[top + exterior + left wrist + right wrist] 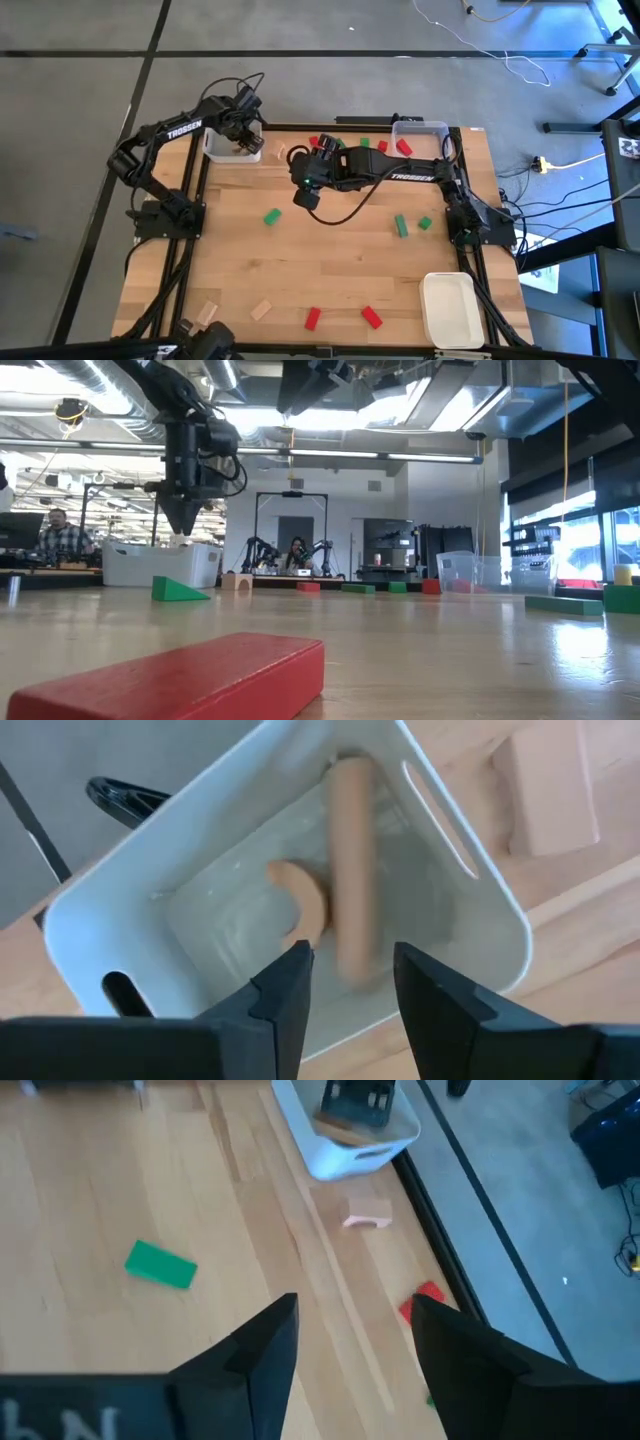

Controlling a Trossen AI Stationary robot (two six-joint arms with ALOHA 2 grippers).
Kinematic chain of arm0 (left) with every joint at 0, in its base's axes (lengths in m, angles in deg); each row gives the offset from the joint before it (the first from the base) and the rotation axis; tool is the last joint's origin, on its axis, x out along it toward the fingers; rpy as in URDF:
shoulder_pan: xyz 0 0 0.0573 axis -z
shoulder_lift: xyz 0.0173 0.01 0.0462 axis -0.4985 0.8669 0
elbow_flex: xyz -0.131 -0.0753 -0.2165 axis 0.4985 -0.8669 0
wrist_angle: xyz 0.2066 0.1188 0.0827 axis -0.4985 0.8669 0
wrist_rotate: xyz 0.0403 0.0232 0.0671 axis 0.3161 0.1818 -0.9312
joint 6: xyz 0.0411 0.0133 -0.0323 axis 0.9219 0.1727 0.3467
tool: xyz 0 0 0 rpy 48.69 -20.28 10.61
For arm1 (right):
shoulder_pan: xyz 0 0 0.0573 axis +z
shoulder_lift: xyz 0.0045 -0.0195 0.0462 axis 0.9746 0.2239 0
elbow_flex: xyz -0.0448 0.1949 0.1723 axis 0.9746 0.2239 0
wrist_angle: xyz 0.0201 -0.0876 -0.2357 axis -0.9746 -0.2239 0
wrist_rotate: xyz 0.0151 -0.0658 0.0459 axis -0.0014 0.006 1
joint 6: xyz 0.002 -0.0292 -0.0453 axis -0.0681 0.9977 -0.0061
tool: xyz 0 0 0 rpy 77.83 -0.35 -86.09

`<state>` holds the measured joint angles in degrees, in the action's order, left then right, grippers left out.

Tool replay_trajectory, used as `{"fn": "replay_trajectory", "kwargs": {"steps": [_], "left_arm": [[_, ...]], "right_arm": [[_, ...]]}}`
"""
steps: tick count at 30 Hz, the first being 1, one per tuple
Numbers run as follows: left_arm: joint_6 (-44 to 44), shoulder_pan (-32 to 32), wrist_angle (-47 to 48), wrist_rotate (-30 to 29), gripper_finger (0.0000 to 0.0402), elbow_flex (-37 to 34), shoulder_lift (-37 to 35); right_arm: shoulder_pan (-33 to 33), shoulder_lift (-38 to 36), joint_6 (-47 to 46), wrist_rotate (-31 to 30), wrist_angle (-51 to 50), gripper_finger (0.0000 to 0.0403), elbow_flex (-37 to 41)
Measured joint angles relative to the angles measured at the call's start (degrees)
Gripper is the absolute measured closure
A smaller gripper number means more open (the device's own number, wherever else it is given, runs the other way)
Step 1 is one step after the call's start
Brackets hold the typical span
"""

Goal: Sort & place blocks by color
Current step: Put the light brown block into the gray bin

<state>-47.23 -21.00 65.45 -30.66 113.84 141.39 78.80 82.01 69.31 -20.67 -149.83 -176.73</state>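
The left tool point(345, 985) is seen over the white bin point(470, 960) at about eleven o'clock on the surface point(330, 270), its fingers parted, with a tan rod-shaped block point(352, 870) blurred just beyond them and, by judgement, dropping free onto an arched tan piece point(305, 900) already lying in the bin. A further tan block point(550, 790) lies on the surface just beside the bin, outside it. The right tool point(350, 1350) is held above the far middle of the surface, at about twelve o'clock, its fingers apart and nothing between them; a red block point(428, 1298) lies just past them and a green block point(160, 1265) sits off to one side. More red and green blocks are scattered toward three o'clock and six o'clock, so the sorting is judged to be far from complete. The rod could bounce or come to rest leaning on the bin wall if released off-centre. Since both arms are crowded near the far edge, a reach by the right arm toward the tan block by the bin could bring the two together.
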Motion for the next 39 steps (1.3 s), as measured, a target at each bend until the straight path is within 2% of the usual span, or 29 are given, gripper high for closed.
{"fn": "replay_trajectory", "kwargs": {"steps": [2,5,10,16,20,24,32,39], "left_arm": [[0.02,0.00,0.16,0.70,0.0265,0.00,-1.40],[0.05,0.04,1.52,4.92,0.0265,0.00,-4.59],[1.39,0.59,4.69,17.06,0.0265,0.00,-11.50],[12.12,4.98,11.88,30.60,0.0264,0.00,-19.27],[18.66,10.76,19.02,34.41,0.0264,0.00,-22.00],[20.17,17.40,24.77,34.85,0.0264,0.00,-23.89],[10.99,33.41,27.82,35.27,0.0264,-1.01,-24.99],[-5.92,48.12,28.59,39.53,0.0264,-4.57,-25.88]], "right_arm": [[-0.02,0.03,0.75,1.04,-2.03,0.0208,-0.21],[-0.04,-0.15,0.62,4.24,-5.21,0.0208,-0.24],[-1.00,-0.85,-4.91,8.96,-13.11,0.0208,-0.24],[-1.73,-1.02,-3.28,18.45,-19.22,0.0208,0.42],[-1.69,-0.98,1.58,21.72,-19.17,0.0208,0.74],[-1.73,-1.01,4.29,22.28,-19.16,0.0208,0.74],[-1.73,-1.01,8.63,22.25,-19.07,0.0208,0.74],[-1.73,-1.01,8.74,21.95,-19.05,0.0208,0.74]]}}
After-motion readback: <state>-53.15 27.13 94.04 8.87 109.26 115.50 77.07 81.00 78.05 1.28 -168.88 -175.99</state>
